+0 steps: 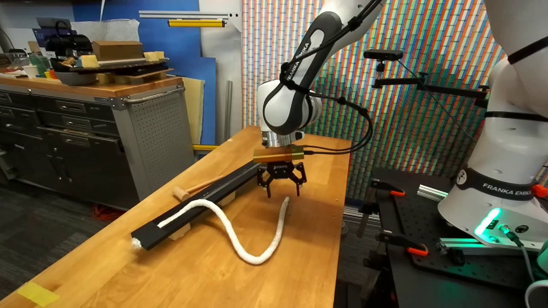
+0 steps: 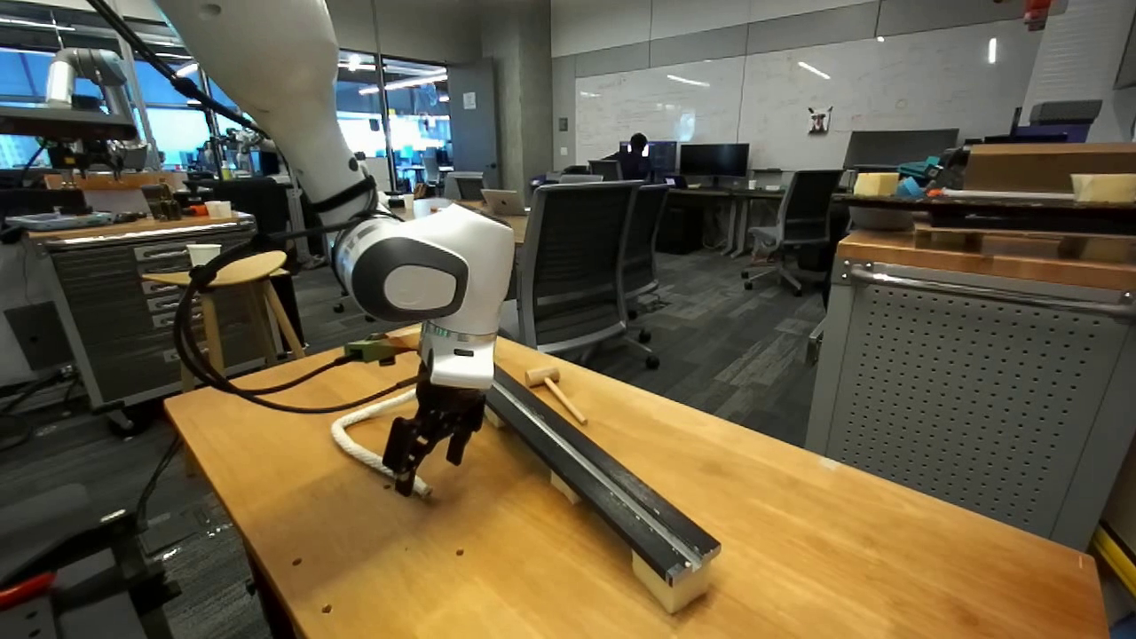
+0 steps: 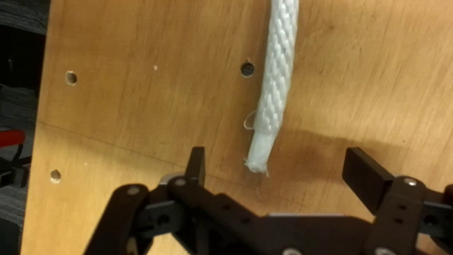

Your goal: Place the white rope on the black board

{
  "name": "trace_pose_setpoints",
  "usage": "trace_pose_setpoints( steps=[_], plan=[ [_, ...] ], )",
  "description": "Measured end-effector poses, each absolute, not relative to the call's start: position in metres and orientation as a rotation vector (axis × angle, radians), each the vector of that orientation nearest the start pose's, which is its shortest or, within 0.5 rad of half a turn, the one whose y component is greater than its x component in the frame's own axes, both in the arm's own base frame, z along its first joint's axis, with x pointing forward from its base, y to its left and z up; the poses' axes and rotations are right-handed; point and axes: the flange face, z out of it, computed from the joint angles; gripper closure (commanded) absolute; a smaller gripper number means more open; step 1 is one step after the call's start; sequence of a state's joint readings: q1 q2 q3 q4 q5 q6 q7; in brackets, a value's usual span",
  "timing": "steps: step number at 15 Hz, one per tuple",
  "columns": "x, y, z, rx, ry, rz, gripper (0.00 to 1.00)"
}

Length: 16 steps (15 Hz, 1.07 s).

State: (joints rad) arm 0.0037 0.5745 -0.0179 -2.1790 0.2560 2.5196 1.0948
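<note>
Closest to the lens, in the wrist view, is the gripper (image 3: 275, 163), with its fingers (image 3: 195, 164) spread wide. The loose tip of the white rope (image 3: 277, 71) can be seen in the gap, clear of both fingers. That end is pointed at the bottom of the frame, pretty straight with a slight lean left, and the rest gets cut off by the top edge.

In an exterior view most of the rope can be traced: the opposite end is laid on the black board (image 1: 233, 182), roughly lined up with the board's long axis, then the rope is bent off over the edge and curved into a U on the table (image 1: 308, 256), with the loose tip aimed up toward the gripper. Part of the board is blocked by the gripper there. In an exterior view, the on-board stretch is hidden behind the arm (image 2: 461, 275). The fingers are held a few centimetres above the table.
</note>
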Motion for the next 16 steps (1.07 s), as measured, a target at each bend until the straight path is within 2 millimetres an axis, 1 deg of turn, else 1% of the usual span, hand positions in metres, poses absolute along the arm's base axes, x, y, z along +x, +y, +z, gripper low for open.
trace_pose_setpoints(
  steps=[2, 3, 4, 7, 12, 13, 14, 16],
  plan=[
    [0.521, -0.01, 0.101, -2.468, 1.941, 0.415, 0.0],
    [0.521, -0.009, 0.1, -2.47, 1.941, 0.418, 0.16],
    [0.52, -0.008, 0.099, -2.473, 1.939, 0.421, 0.25],
    [0.52, -0.005, 0.096, -2.482, 1.932, 0.426, 0.49],
    [0.526, -0.001, 0.1, -2.48, 1.923, 0.405, 0.88],
    [0.526, -0.001, 0.101, -2.48, 1.922, 0.403, 0.95],
    [0.526, -0.001, 0.1, -2.48, 1.921, 0.402, 1.0],
    [0.526, 0.0, 0.1, -2.481, 1.921, 0.404, 1.0]
  ],
)
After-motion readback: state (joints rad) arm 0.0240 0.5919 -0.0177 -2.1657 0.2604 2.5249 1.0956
